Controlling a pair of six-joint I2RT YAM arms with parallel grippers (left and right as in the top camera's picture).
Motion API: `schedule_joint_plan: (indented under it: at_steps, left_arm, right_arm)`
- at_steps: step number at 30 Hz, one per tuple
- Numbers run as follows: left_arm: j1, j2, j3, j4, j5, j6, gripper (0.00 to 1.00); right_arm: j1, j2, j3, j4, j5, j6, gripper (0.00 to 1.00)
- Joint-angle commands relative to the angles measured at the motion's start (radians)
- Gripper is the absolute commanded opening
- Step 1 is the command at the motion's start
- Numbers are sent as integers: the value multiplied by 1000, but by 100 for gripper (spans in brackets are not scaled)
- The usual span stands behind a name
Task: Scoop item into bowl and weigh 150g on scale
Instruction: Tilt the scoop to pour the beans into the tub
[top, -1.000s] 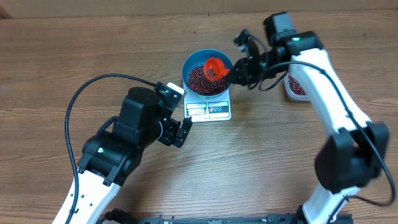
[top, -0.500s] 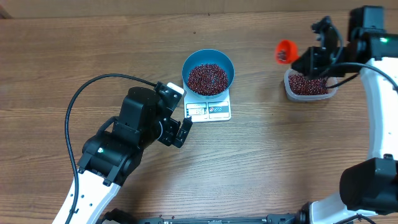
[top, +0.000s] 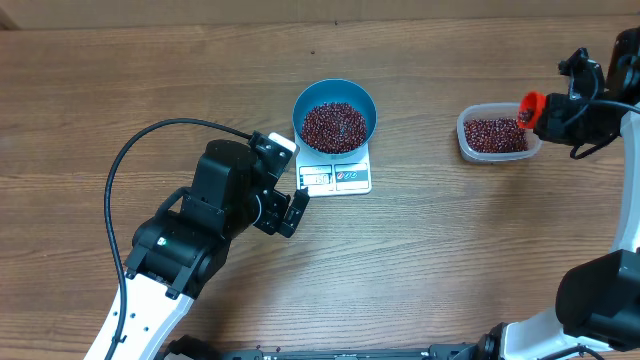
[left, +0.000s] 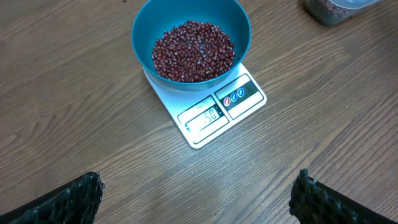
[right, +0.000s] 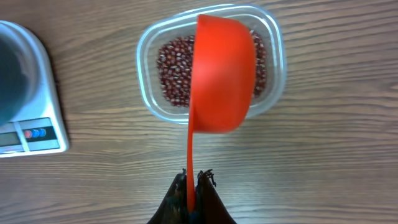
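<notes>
One wooden table (top: 450, 250) carries everything, with two arms over it. The left gripper (left: 196, 200) hovers near the scale with its fingers spread as wide as they go, holding nothing. The right gripper (right: 193, 186) is clamped tight on the thin handle of the single orange scoop (right: 224, 74). The handle runs straight out from the jaws, and the cup end sits over the one clear tub (top: 465, 135).

The one blue bowl (top: 310, 100) stands upright on the one white scale (top: 335, 178), whose display edge faces the arms' side of the table. There are two heaps of beans (top: 334, 127), far too many to count. One fills the bowl, and the other lies in the tub, well to the right.
</notes>
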Motion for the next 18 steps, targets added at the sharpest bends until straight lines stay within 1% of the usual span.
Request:
schedule_joint_plan:
  at_steps: [1,4,10,15,18]
  left_arm:
    - [4,-11,8,3,11,15,100]
    - [4,-11,8,3,11,15,100]
    - [4,-11,8,3,11,15,100]
    - [4,-11,8,3,11,15,100]
    - [4,-11,8,3,11,15,100]
  right_arm:
    - [38,-32,26,6,128,-3,4]
    - [82,-32,25,10,222,19,4]
    - [151,-30,25,41,437,120,4]
    - [151,-30,16,68,426,169,4]
    - [152,-30,-31,106,418,195,4]
